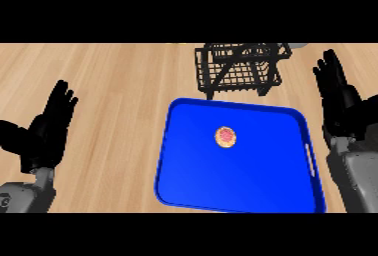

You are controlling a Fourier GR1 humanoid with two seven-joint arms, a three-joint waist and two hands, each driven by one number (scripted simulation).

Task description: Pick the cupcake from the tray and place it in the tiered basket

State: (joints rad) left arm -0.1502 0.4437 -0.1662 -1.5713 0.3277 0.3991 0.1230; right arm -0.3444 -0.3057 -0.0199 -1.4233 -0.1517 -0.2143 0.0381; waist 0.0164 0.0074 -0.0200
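Observation:
A small cupcake (226,137) with a pink top and a tan rim sits near the middle of a blue tray (199,185). Behind the tray stands a black wire tiered basket (238,70). My right hand (341,100) is open at the view's right edge, fingers straight and pointing up, beside the tray's right rim and apart from the cupcake. At the far left my left hand (49,127) rests open, fingers up, well clear of the tray.
The wooden counter (111,75) spreads to the left of the tray and in front of the basket. A pale object (297,45) shows partly at the top right behind the basket.

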